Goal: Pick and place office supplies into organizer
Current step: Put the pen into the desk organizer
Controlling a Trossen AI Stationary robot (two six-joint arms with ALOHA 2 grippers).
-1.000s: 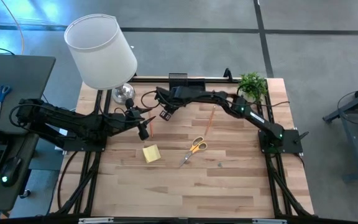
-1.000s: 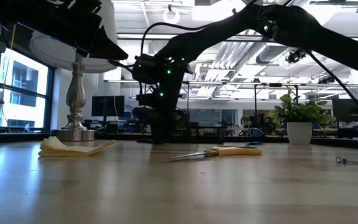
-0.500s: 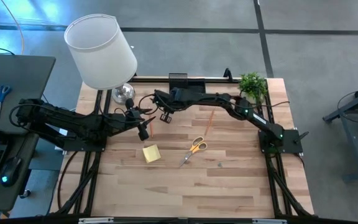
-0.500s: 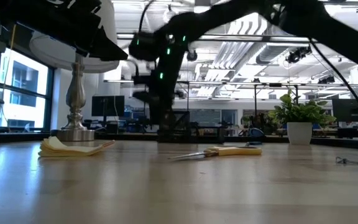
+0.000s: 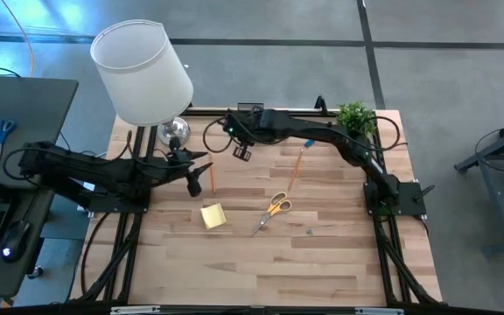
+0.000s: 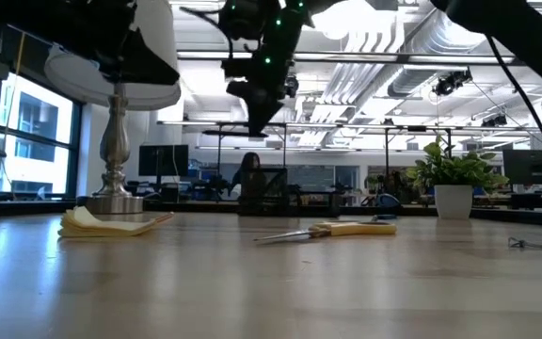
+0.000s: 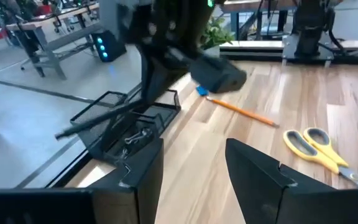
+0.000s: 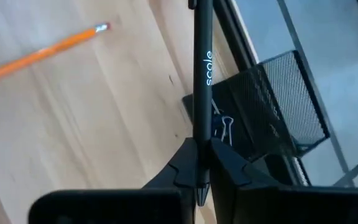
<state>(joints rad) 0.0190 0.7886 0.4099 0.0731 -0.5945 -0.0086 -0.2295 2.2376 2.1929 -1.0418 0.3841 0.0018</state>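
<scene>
Right gripper (image 8: 199, 163) clamped a black pen (image 8: 202, 93) printed "scole", above the mesh organizer (image 8: 272, 106). Left gripper (image 7: 194, 168) hung open near the lamp base.

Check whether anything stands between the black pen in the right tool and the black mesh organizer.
Nothing visible does. The right tool is shut on the black pen, raised above the table near the organizer, with only bare wood and open air between them.

R arm stretched left to middle of table, R gripper (image 5: 241, 150) raised, fingers (image 8: 229, 165) pinched tight on pen (image 8: 202, 81). L arm reaches in from left, L gripper (image 5: 201, 171) raised, jaws apart, holding nothing.
</scene>
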